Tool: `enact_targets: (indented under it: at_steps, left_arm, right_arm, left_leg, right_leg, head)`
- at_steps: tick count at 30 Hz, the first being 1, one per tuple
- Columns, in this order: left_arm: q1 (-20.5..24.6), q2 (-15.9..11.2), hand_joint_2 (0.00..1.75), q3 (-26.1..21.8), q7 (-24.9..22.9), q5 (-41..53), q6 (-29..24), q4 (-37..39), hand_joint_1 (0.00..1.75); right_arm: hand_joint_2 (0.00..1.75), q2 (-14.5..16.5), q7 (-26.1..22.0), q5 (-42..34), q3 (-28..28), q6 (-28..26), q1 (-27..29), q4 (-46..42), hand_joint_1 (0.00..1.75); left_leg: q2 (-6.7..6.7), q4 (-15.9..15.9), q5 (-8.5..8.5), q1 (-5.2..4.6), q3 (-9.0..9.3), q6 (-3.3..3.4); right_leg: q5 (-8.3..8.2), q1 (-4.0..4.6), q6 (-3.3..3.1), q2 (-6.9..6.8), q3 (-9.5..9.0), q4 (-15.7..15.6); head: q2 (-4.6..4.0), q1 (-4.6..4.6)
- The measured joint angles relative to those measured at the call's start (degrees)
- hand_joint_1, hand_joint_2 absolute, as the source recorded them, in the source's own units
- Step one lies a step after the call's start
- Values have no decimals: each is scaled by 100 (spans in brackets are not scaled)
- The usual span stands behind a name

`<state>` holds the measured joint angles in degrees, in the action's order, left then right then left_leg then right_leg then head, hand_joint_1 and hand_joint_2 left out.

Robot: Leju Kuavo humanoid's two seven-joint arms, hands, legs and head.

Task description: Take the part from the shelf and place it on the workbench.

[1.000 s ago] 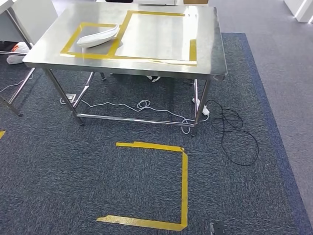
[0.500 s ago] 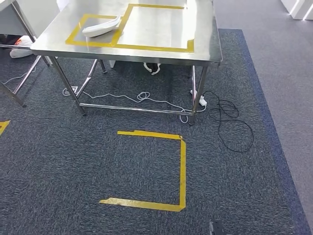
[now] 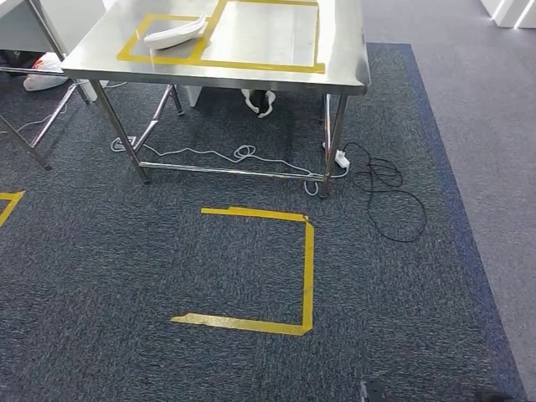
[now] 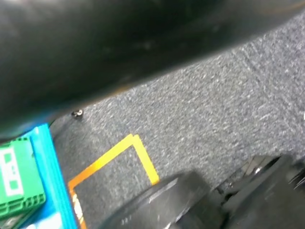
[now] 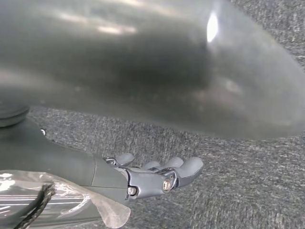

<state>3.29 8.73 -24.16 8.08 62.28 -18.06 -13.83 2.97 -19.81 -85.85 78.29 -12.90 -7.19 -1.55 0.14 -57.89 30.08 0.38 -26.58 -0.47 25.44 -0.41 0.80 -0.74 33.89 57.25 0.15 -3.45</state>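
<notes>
A white curved part (image 3: pixel 177 32) lies on the steel workbench (image 3: pixel 341 50), inside a yellow-taped rectangle (image 3: pixel 135 48) near the bench's left end. The bench stands some way ahead of me across the carpet. My right hand (image 5: pixel 158 177) hangs over the grey carpet with its fingers stretched out and nothing in them. In the left wrist view, dark blurred shapes that look like my left hand (image 4: pixel 187 202) sit close to the lens. How its fingers lie is unclear.
A yellow tape outline (image 3: pixel 307 268) marks the carpet in front of the bench. Black and white cables (image 3: pixel 385 188) lie by the bench's right leg. Another table's legs (image 3: pixel 25 142) stand at far left. A blue bin (image 4: pixel 46 181) holding a green piece (image 4: pixel 18 176) is on the floor.
The whole head picture has shifted, so the camera moved. The bench and the floor tape now sit higher in the picture. The white part stays where it was on the bench.
</notes>
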Motion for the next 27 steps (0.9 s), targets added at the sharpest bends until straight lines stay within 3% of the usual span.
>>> enact_targets:
  at_steps: [2, 4, 7, 9, 10, 11, 13, 15, 19, 23, 27]
  left_arm:
    - [21, 5, 0, -8, -63, 55, 13, 0, 0]
    - [7, 13, 0, -16, -119, 112, 22, 1, 0]
    - [-12, 25, 0, -39, -155, 178, 19, 1, 0]
    - [-17, 30, 0, -55, -162, 224, 19, 1, 0]
    - [-20, 33, 0, -64, -166, 249, 20, 2, 0]
    - [-20, 38, 0, -75, -174, 277, 21, 2, 0]
    - [-12, 57, 0, -103, -190, 342, 29, 1, 0]
    - [7, 79, 0, -128, -200, 413, 40, -1, 0]
    - [24, 118, 0, -183, -200, 550, 43, -4, 0]
    - [24, 130, 0, -290, -200, 667, 44, -9, 0]
    - [29, 154, 0, -421, -201, 805, 67, -15, 0]
  right_arm:
    - [0, -2, 26, 0, -1, -10, -7, 0, 0]
    - [0, -6, 54, 0, -8, -37, 5, 0, 0]
    - [0, -10, 69, -1, -38, -79, 28, -1, 0]
    - [0, -11, 65, -2, -63, -88, 30, -2, 0]
    - [0, -13, 63, -1, -83, -90, 31, -2, 0]
    - [0, -16, 61, -1, -107, -93, 30, -2, 0]
    - [0, -22, 60, -2, -161, -94, 17, -2, 0]
    - [0, -27, 59, -2, -222, -93, 0, -3, 0]
    - [0, -30, 61, -1, -365, -94, 29, -9, 0]
    - [0, -34, 59, -2, -512, -101, 21, -9, 0]
    - [0, -34, 48, -1, -639, -101, 20, -9, 0]
  left_leg:
    - [1, 237, 90, -13, 57, 75]
    - [16, 262, 9, -9, -15, 157]
    - [36, 264, -132, -30, -168, 242]
    - [40, 254, -218, -60, -279, 250]
    - [41, 246, -253, -71, -323, 247]
    - [41, 235, -281, -79, -362, 239]
    - [41, 194, -310, -98, -414, 214]
    - [42, 135, -315, -123, -463, 197]
    - [40, 113, -359, -134, -504, 260]
    - [39, 152, -414, -113, -504, 180]
    - [40, 160, -434, -106, -510, 151]
  right_leg:
    - [-82, -7, 80, -10, 56, 7]
    - [36, -24, 139, 9, 173, 162]
    - [693, -29, 168, 49, 544, 1138]
    - [934, -28, 168, 53, 642, 1644]
    - [901, -26, 159, 53, 532, 1586]
    - [790, -25, 143, 53, 315, 1326]
    - [544, -16, 105, 51, -251, 483]
    - [483, -11, 76, 56, -555, -41]
    - [484, 3, 57, 54, -541, -123]
    - [452, 26, 5, 50, -516, -118]
    - [443, 33, -10, 50, -507, -110]
  head:
    - [0, -6]
    - [0, -13]
    - [0, -19]
    - [0, -18]
    - [0, -18]
    - [0, -18]
    - [0, -19]
    - [0, -12]
    - [0, -7]
    - [0, -7]
    - [0, -8]
